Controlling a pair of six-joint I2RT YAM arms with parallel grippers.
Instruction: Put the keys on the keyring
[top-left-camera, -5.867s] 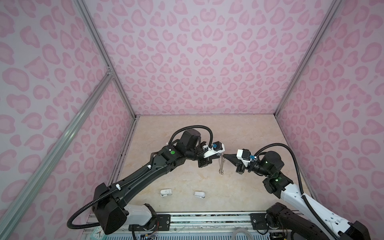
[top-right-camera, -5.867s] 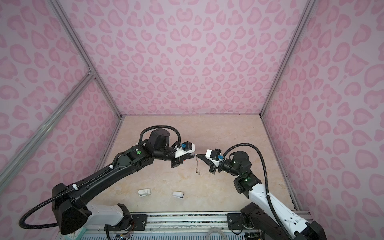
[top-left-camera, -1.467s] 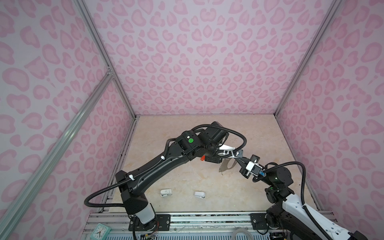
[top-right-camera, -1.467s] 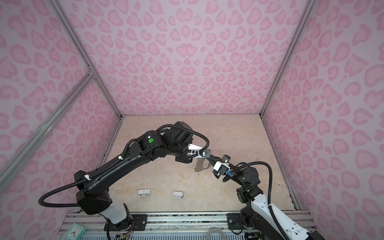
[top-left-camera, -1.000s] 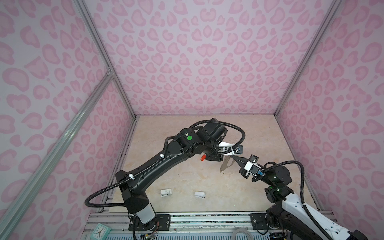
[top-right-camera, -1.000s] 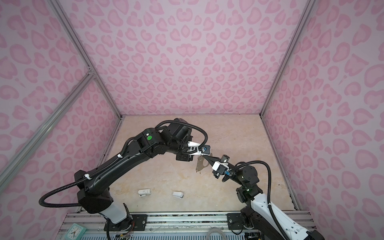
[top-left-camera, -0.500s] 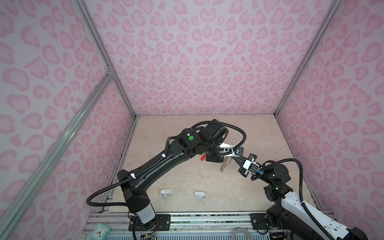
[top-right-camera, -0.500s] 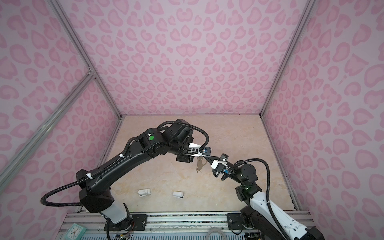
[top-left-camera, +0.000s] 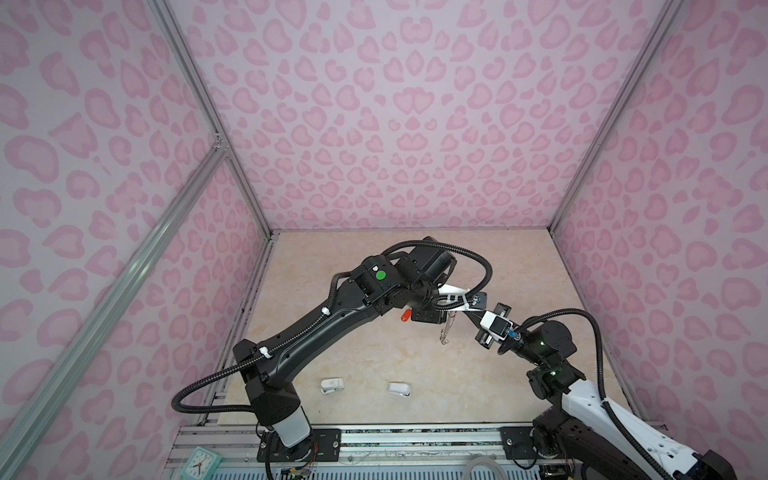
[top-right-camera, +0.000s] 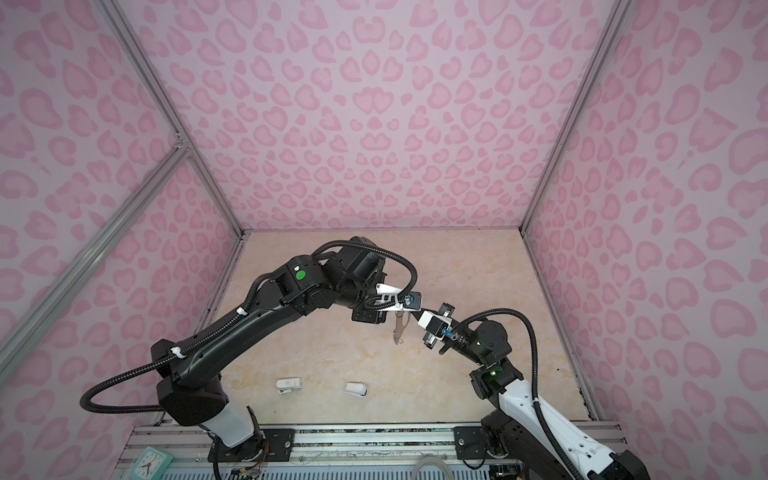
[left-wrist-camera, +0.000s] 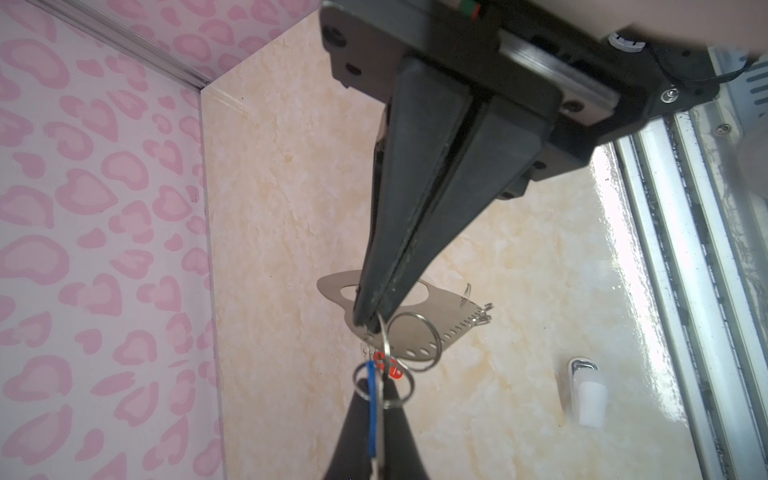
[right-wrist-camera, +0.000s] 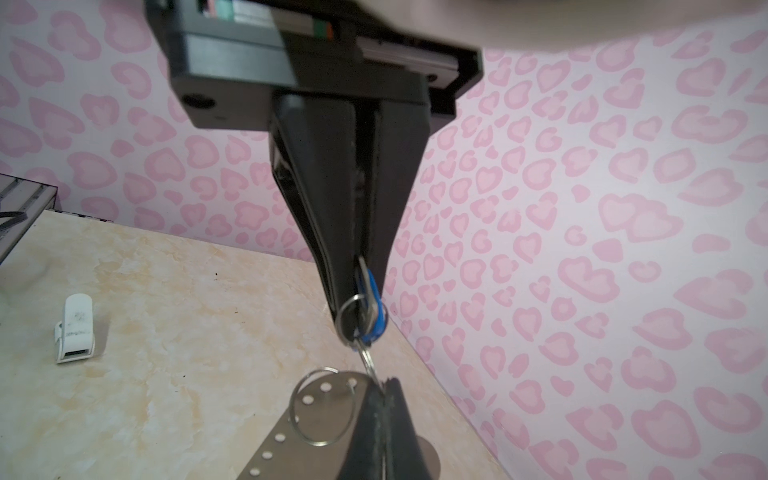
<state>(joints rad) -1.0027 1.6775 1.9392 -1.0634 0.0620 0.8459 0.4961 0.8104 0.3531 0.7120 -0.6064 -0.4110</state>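
Left gripper (left-wrist-camera: 368, 321) clamps the blue key above the counter (left-wrist-camera: 291, 187), red key (left-wrist-camera: 394, 370) lying on it; right gripper (right-wrist-camera: 357, 324) pinches the keyring.

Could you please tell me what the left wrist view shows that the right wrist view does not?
Only left wrist: the red tag, and the handle slot and wire rings of the keyring. Only right wrist: the whole fingers of the left gripper, shut on the blue-tag key. Both: the right gripper clamping the keyring, that key, a large split ring, a white object each, perhaps not the same one.
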